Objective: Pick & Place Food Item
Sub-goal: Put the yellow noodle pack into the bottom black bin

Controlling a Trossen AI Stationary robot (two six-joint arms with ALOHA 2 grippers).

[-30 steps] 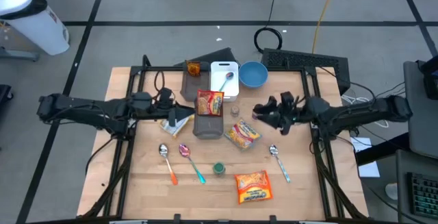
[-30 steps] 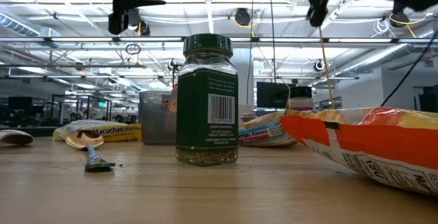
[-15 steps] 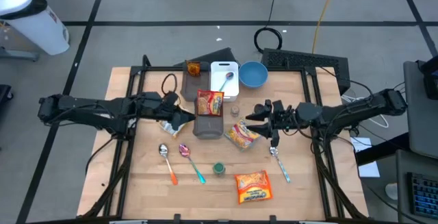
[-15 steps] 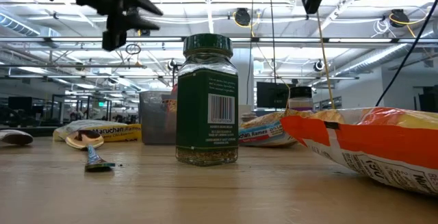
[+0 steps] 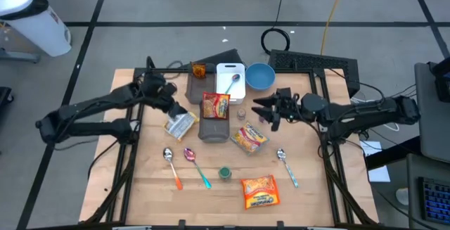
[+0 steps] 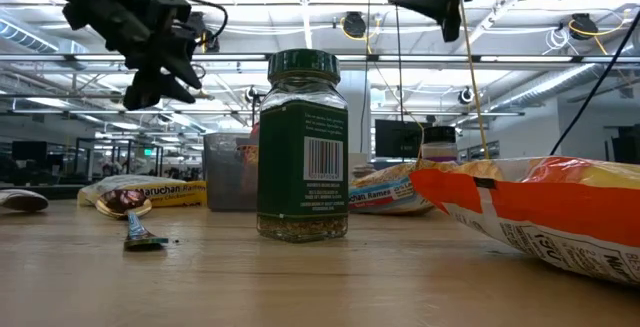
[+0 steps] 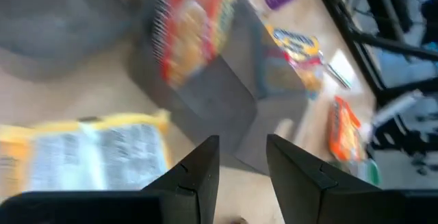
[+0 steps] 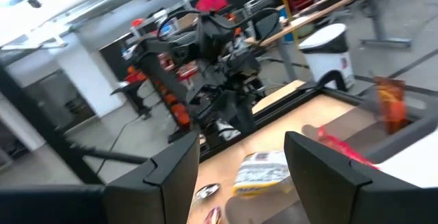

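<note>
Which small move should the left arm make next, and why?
Probably it should lower the left gripper onto the yellow ramen pack. Its fingers are open with nothing between them, it hangs above the table, and that pack lies flat just beside it. The right gripper is also open and empty, raised near the gray bin.

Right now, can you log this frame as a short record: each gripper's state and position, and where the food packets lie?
left gripper: open, empty, above the yellow ramen packet
right gripper: open, empty, raised near the purple-lidded jar
grey bin: holds a red ramen packet
front edge: orange ramen packet
green-lidded spice jar: upright
</note>
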